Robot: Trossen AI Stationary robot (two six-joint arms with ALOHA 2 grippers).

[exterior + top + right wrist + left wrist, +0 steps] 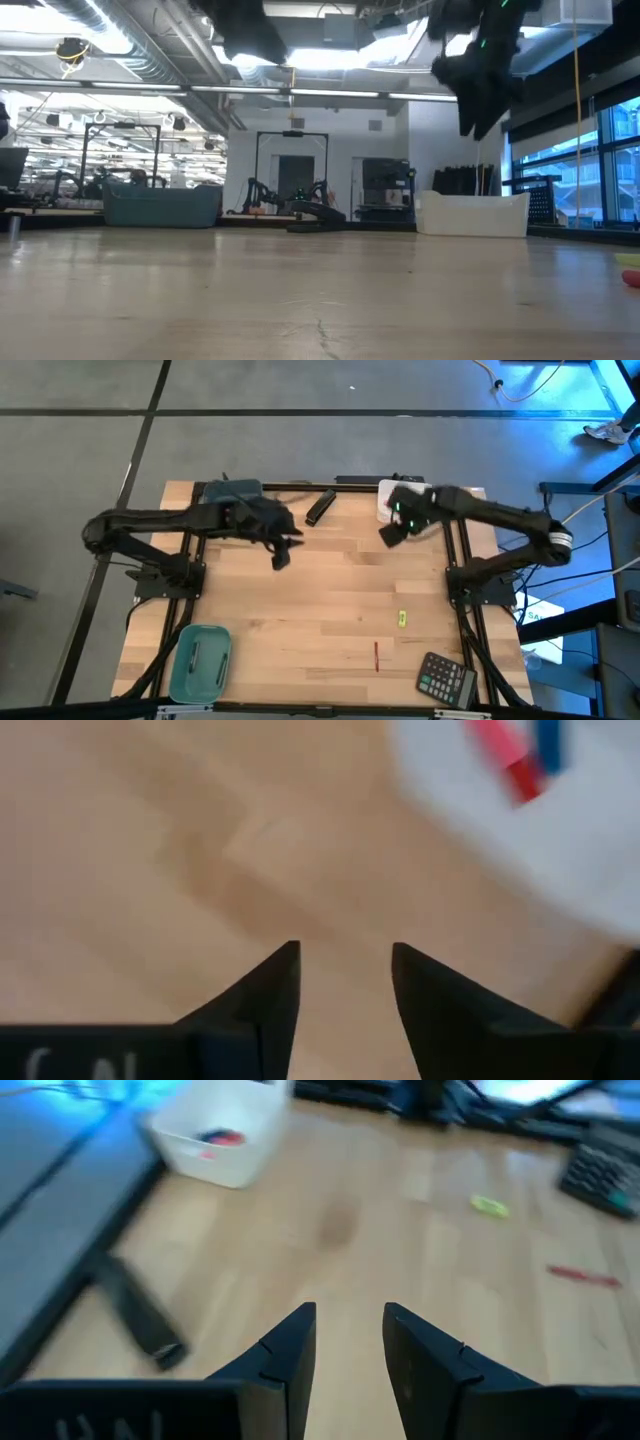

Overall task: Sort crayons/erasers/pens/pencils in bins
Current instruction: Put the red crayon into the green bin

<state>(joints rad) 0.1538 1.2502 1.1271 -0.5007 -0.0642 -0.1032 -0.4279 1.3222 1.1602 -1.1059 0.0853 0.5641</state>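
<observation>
Grippers: right gripper (388, 536) parted and empty just beside white bin (384, 501) holding pink-red and blue erasers (520, 750); left gripper (280, 558) parted, empty, mid-table; teal bin (199, 660) near corner; dark red pen (376, 656) on wood.

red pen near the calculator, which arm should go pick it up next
Right, probably. The red pen lies on the right arm's side of the table, and the right claw, open and empty by the white bin, is nearer than the left claw.
</observation>
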